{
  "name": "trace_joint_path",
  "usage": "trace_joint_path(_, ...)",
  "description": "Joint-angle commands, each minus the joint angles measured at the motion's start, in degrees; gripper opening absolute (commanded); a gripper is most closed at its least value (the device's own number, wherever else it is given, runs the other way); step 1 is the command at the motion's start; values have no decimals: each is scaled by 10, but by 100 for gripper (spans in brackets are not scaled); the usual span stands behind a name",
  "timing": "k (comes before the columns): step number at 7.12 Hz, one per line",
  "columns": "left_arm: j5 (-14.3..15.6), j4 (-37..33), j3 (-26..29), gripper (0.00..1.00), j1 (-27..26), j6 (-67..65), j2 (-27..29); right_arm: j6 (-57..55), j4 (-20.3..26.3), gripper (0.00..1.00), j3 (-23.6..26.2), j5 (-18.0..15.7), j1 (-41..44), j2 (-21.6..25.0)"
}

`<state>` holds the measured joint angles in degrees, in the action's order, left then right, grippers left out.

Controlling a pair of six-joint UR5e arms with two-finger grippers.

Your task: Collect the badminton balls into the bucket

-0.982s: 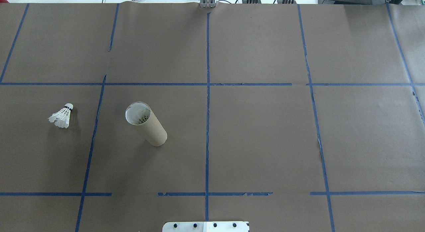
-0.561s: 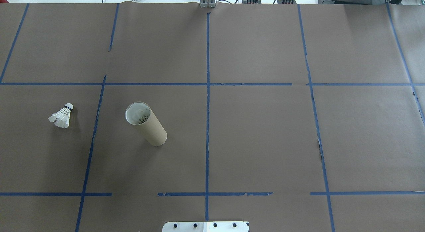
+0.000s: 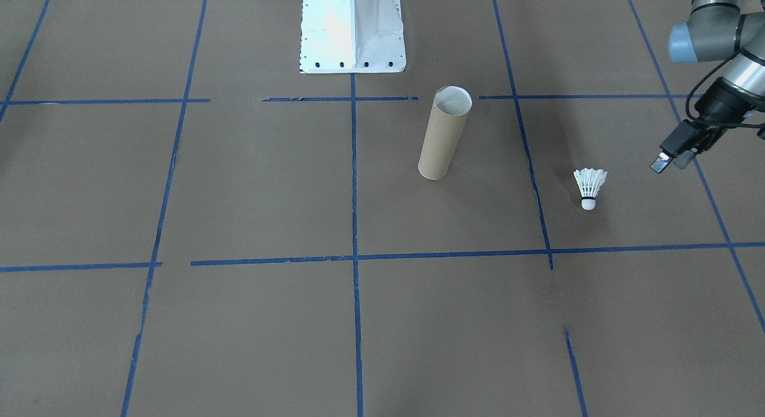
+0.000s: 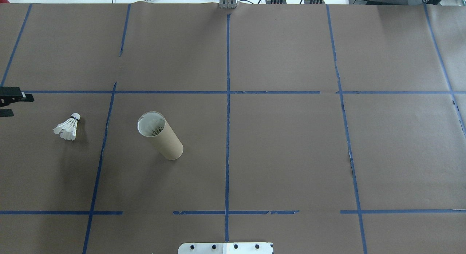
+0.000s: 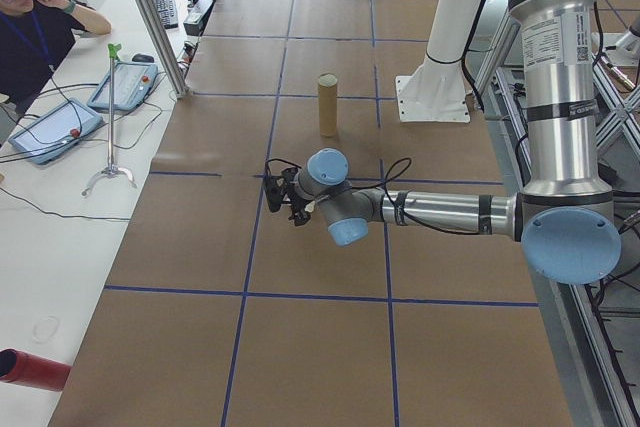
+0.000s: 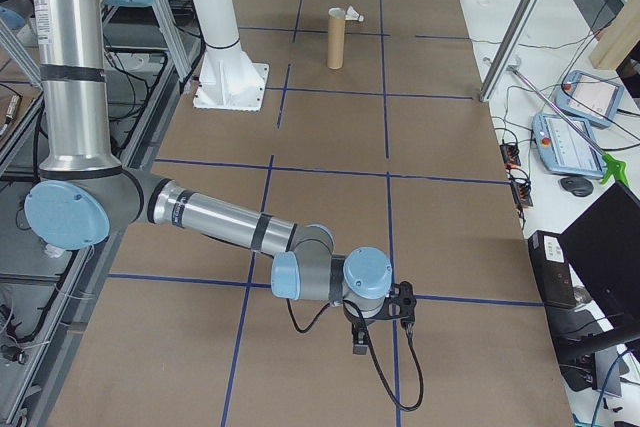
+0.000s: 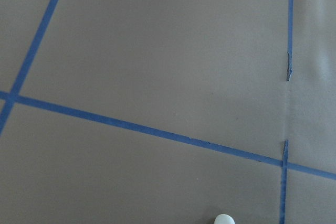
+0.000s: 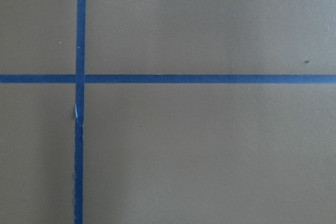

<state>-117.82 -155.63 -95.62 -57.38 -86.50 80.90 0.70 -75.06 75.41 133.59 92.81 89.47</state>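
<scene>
- While the left gripper (image 4: pixel 14 103) hangs with its fingers spread and empty, near the shuttlecock (image 4: pixel 67 127) but not touching it, the likeliest failure is a bad approach: a fingertip brushing the feather skirt would probably send so light a thing skidding or rolling out of line.
- Closing on the feathers rather than the cork end could crush or bend them, and a crooked hold would make the drop into the narrow bucket (image 4: pixel 159 135) mouth chancy.
- Standing tall and slim on the worktop (image 4: pixel 284 148), the bucket looks easy to topple; a wrist or the shuttlecock clipping its rim might knock it over.
- Lying on its side beyond the blue tape line (image 4: pixel 102 148) from the bucket, the shuttlecock is small and white, with a flared feather skirt, a rounded white cork tip and a thin black band above it. In the front-facing view (image 3: pixel 589 189) the tip points away from the robot.
- White feather shapes show inside the bucket's pale-lined mouth.
- Far from the bucket, the right gripper (image 6: pixel 382 319) appears only in the right-side view, so I cannot tell how its fingers stand.
</scene>
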Motion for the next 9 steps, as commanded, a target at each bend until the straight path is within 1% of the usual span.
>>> trace_joint_path(1, 128, -40, -6, 100, 128, -231, -6, 0, 0, 100, 0, 0, 0, 0)
trace_joint_path(2, 155, -39, -6, 100, 153, -264, -7, 0, 0, 100, 0, 0, 0, 0)
trace_joint_path(3, 157, -39, -6, 100, 157, -309, -7, 0, 0, 100, 0, 0, 0, 0)
trace_joint_path(4, 155, -38, -6, 100, 157, -320, -7, 0, 0, 100, 0, 0, 0, 0)
trace_joint_path(5, 157, -38, -4, 98, 158, -348, -7, -1, 0, 100, 0, 0, 0, 0)
trace_joint_path(6, 168, -38, -4, 62, 158, -372, -7, 0, 0, 100, 0, 0, 0, 0)
trace_joint_path(7, 179, -37, -4, 33, 160, -383, -6, 0, 0, 100, 0, 0, 0, 0)
trace_joint_path(8, 180, -37, -3, 27, 161, -386, -7, -1, 0, 100, 0, 0, 0, 0)
trace_joint_path(9, 180, -37, 0, 27, 161, -387, -6, 0, 0, 100, 0, 0, 0, 0)
